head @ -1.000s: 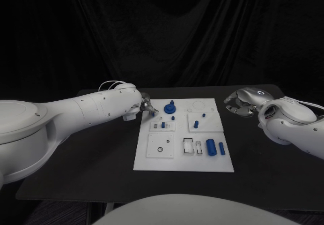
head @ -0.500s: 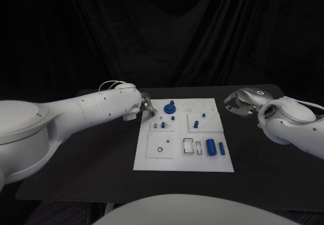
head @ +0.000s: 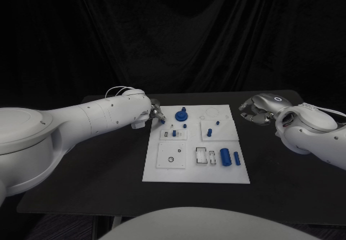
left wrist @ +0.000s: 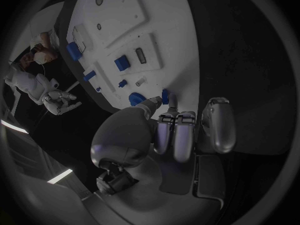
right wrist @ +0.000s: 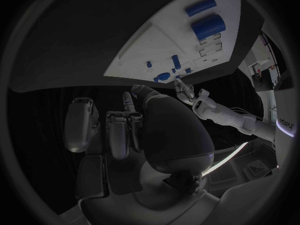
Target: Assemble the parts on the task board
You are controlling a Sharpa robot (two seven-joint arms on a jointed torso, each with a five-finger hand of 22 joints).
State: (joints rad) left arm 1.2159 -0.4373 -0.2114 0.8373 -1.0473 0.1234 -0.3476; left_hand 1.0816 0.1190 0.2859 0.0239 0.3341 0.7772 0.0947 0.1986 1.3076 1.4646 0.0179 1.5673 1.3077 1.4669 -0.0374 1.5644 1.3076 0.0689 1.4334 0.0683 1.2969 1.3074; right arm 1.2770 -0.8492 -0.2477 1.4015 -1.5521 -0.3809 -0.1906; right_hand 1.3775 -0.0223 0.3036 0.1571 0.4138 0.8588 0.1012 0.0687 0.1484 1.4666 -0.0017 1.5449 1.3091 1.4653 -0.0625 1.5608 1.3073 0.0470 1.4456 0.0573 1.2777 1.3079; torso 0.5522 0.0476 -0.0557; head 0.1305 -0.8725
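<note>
The white task board (head: 196, 143) lies mid-table (head: 108, 165), carrying blue parts — a round knobbed piece (head: 182, 115) near its far edge, a thick cylinder (head: 225, 156) near its right side. The left hand (head: 156, 114) pinches a small blue part (left wrist: 165, 96) at the board's far left corner. The right hand (head: 254, 111) — fingers curled in, holding nothing — hangs off the board's right.

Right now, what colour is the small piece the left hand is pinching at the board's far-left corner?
Blue. The small piece between the left hand fingertips shows best in the left wrist view, over the white task board.
</note>
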